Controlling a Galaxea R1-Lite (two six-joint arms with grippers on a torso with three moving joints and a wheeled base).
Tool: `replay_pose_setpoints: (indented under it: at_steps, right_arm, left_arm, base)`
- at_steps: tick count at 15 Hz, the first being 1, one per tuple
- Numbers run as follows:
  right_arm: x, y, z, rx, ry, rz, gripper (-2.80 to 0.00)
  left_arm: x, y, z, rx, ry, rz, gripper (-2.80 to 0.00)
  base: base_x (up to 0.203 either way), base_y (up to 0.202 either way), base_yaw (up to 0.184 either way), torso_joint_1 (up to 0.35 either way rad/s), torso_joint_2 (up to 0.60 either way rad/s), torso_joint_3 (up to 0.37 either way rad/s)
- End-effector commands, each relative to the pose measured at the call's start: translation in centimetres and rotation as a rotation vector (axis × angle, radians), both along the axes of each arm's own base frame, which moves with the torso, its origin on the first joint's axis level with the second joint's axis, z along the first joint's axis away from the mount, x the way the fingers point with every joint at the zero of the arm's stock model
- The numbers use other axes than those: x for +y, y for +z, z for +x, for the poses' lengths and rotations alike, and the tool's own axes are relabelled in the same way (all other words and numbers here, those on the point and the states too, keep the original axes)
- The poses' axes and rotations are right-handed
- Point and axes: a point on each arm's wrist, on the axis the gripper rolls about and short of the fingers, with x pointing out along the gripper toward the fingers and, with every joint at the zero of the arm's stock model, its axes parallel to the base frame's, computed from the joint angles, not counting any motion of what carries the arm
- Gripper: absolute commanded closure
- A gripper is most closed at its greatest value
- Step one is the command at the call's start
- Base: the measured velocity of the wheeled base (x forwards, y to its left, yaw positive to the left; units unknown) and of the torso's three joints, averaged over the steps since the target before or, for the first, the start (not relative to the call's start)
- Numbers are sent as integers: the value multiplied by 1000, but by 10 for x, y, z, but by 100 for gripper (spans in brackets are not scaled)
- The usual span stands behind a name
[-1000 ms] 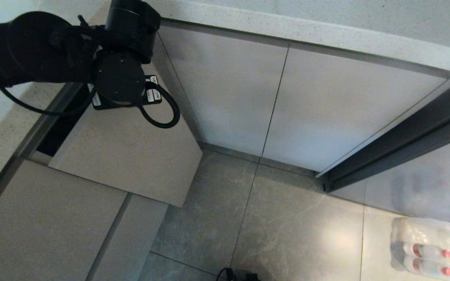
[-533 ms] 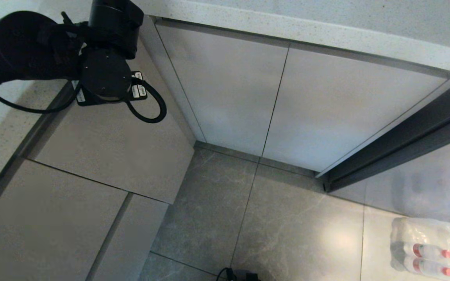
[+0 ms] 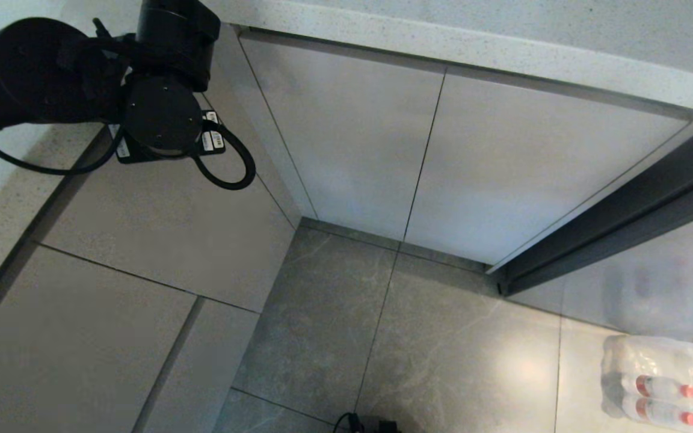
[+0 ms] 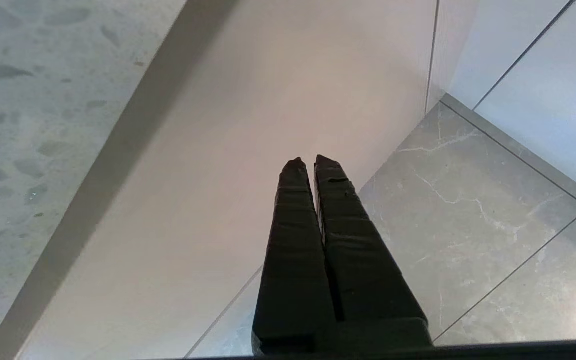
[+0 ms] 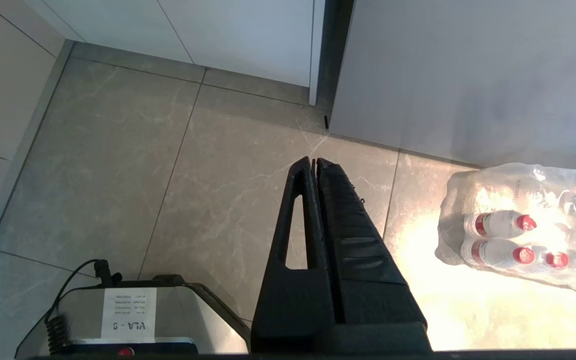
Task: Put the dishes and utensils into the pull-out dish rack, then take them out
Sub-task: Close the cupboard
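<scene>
My left gripper (image 4: 313, 162), fingers pressed together and empty, sits against the beige front panel (image 3: 160, 240); rack looks shut, nearly finished.

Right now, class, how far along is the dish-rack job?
Done: the beige flat front panel of the pull-out dish rack sits flush with neighbouring fronts, closed. In hand: nothing; the left gripper is shut, empty, near that panel; the right gripper hangs shut over the floor. Left: unclear; no dishes or utensils show.
</scene>
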Motion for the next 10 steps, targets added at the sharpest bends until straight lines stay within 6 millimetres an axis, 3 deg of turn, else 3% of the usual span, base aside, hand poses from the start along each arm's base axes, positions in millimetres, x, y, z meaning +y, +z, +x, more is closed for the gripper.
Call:
replay_pose_setpoints:
  at_steps: [1, 4, 10]
  right_arm:
    - [0, 0, 0, 1, 0, 0, 0]
    - [0, 0, 0, 1, 0, 0, 0]
    - [0, 0, 0, 1, 0, 0, 0]
  left_arm:
    - [0, 0, 0, 1, 6, 2, 0]
    - [-1, 0, -1, 1, 2, 2, 0]
    - [-28, -3, -17, 15, -95, 7, 0]
  base:
    - [0, 0, 0, 0, 0, 0]
    - [0, 0, 0, 0, 0, 0]
    - [0, 0, 0, 0, 0, 0]
